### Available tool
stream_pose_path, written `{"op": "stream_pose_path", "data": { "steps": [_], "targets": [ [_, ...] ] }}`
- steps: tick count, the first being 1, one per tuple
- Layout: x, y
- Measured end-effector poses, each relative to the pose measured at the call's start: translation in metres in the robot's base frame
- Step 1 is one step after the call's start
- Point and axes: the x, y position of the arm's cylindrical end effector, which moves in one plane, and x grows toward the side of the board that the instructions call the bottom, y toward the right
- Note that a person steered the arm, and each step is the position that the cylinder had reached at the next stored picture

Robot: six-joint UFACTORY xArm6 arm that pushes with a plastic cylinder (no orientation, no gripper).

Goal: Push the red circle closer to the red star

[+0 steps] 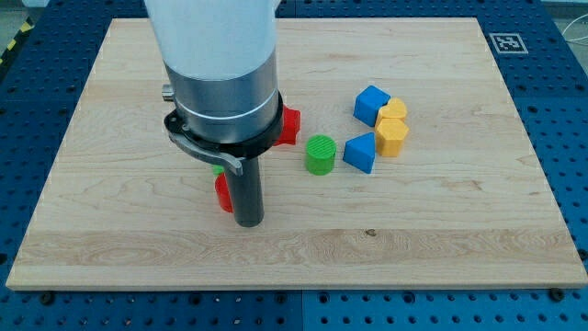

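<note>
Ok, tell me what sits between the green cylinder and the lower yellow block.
Camera view: a blue block sits between the green cylinder and lower yellow block.

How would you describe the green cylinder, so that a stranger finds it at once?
Start at the wooden board and find the cluster of blue and yellow blocks right of centre. The green cylinder stands just left of the blue block: the only round, fully visible green piece.

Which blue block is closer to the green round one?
The lower blue block, the wedge-shaped one just to the view's right of the green cylinder. The other blue block sits higher up, beside the yellow blocks.
</note>
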Motion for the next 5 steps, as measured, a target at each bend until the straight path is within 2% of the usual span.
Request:
{"op": "stream_pose_path", "data": {
  "steps": [2, 3, 5],
  "targets": [
    [0.020, -0.025],
    [0.011, -0.028],
    [-0.047, -0.008]
  ]
}}
